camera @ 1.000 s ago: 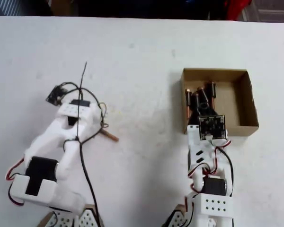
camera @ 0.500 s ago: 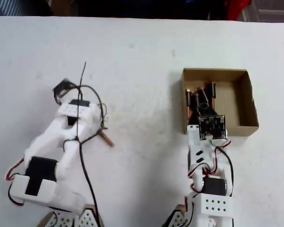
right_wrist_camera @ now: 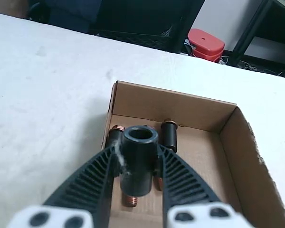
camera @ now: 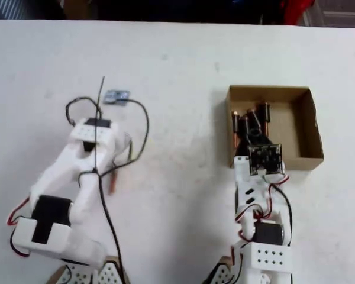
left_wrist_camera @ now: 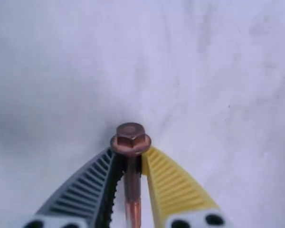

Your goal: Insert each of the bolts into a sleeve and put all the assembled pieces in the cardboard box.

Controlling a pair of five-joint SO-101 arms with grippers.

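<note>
Swinging round within the last second: the left claw (left_wrist_camera: 131, 153) has rolled its wrist. The bolt (left_wrist_camera: 130, 140) it grips, earlier slanting out toward the middle of the desk (camera: 177, 59), now points back toward the near edge, over the desk's left half. Ribbed fingers (left_wrist_camera: 167, 183) are clamped on the shank just under the hex head, which pokes beyond the tips. Judgement: bolt secured and being lined up, not yet inserted.

Rightward, well apart, the right claw (right_wrist_camera: 138, 157) is unmoved. It is closed on a black sleeve (right_wrist_camera: 139, 142) with the bore open, held above the near-left corner of the cardboard box (right_wrist_camera: 180, 107) on the desk's right half. Assembled pieces (right_wrist_camera: 169, 133) lie in the box's left part.
</note>
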